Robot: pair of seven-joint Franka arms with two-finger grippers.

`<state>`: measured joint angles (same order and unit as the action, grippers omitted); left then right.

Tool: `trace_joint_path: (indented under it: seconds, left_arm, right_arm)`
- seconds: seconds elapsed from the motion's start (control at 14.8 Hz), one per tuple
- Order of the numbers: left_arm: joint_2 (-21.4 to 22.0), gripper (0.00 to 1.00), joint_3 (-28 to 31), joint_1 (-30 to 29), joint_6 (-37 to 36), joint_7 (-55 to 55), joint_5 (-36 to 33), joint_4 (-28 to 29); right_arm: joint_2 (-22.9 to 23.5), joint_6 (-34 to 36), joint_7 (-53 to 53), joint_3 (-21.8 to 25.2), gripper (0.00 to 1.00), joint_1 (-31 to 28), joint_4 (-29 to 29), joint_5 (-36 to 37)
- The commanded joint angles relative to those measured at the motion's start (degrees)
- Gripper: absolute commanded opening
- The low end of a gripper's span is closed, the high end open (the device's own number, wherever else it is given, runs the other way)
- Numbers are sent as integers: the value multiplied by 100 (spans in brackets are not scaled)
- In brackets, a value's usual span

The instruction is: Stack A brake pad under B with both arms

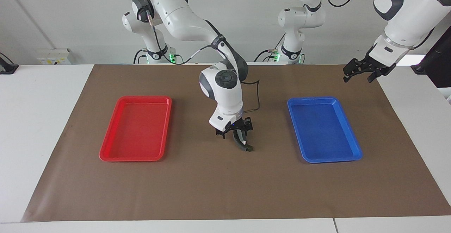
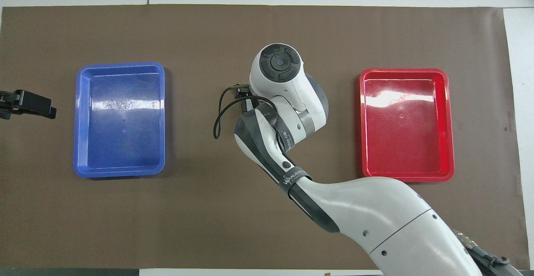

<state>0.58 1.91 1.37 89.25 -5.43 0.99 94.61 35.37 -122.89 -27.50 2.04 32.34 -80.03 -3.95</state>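
Placing step in hand: right gripper (image 1: 235, 131) low over the middle of the bench (image 1: 225, 187), between red tray (image 1: 135, 127) and blue tray (image 1: 323, 129), fingers open above B (image 1: 242, 142).

B lying curved below the fingers, on the brown mat. A brake pad not visible in either view, possibly hidden under the gripper. Next move likely: lifting the right gripper clear of B. Left gripper (image 1: 361, 71) waiting, raised over the left arm's end of the bench, fingers apart.

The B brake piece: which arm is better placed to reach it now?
Right: the right gripper is open above B, low over the mat between the trays. The left gripper waits raised at the table's edge.
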Motion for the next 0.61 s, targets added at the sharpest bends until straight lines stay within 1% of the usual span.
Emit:
trace_joint_path:
  seconds: [0.0, 0.27, 0.41, 0.54]
  left_arm:
    - [12, 99, -51, -67, -74, -55, -38, -31]
    - [12, 99, -51, -67, -74, -55, -38, -31]
    - [12, 99, -51, -67, -74, -55, -38, -31]
    - [12, 99, -51, -67, -74, -55, -38, -31]
  right_arm:
    - [-801, 108, -54, 121, 99, -455, -574, 148]
    - [-1671, 335, 208, 121, 99, -1368, -1110, 183]
    - [-1919, 764, 760, 121, 99, -1799, -1147, 201]
    - [-2147, 1082, 1052, 121, 99, -2195, -1155, 219]
